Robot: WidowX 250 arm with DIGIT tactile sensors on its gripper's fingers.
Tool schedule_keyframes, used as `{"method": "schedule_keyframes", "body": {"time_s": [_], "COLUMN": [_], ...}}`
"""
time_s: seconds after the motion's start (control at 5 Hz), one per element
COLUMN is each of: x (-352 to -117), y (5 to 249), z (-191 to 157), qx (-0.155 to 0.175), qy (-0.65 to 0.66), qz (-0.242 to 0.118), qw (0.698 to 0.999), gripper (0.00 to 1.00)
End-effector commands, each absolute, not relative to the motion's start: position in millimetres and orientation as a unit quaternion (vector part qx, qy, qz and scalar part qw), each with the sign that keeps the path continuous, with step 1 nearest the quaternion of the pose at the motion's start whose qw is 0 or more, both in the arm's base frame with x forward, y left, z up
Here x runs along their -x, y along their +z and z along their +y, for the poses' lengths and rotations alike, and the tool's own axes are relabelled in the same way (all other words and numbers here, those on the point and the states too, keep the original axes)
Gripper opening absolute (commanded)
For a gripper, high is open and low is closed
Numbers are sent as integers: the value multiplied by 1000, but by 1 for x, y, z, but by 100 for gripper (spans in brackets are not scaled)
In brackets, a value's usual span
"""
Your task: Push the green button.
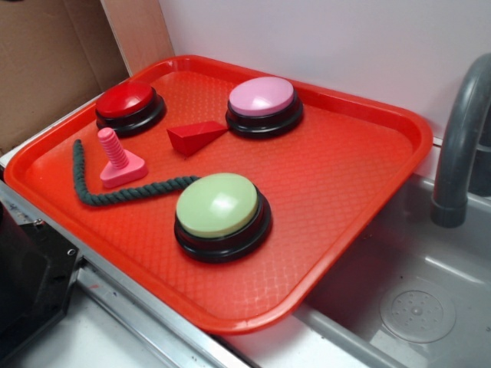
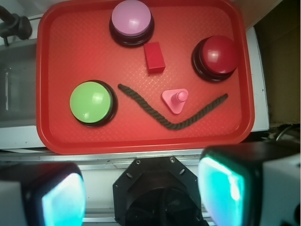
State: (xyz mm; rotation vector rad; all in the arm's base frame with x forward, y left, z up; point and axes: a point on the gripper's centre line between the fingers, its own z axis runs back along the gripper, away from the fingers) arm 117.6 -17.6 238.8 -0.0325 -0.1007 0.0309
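While end effector [image 2: 141,193] hangs spread above tray edge, green button [image 2: 92,102] lies ahead-left, well apart.

No text, label, brand, number or sign can be read in either view. The tops of the three buttons are plain, and the red tray [image 1: 360,153] carries only a moulded diamond texture.

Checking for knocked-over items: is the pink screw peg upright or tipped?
Upright. The pink peg stands on its flat triangular base on the red tray, threaded shaft pointing up.
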Motion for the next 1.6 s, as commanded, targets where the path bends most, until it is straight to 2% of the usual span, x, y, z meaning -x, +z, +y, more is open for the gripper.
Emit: {"method": "schedule_keyframes", "body": {"time_s": [0.0, 0.2, 0.4, 0.6, 0.8, 1.0, 1.2, 1.4], "x": [-118, -168, -213, -223, -210, -190, -159, -142], "y": [239, 214, 187, 165, 140, 123, 110, 125], "z": [-18, -31, -71, -103, -134, -143, -146, -134], "qx": [16, -32, -108, -104, -69, -29, 24, -19], "qy": [15, -64, -180, -254, -319, -312, -265, -223], "qz": [-50, -1, 11, -41, -53, -66, -47, -44], "qw": [998, 997, 978, 961, 944, 947, 963, 974], "gripper": [100, 100, 100, 100, 100, 100, 100, 100]}}
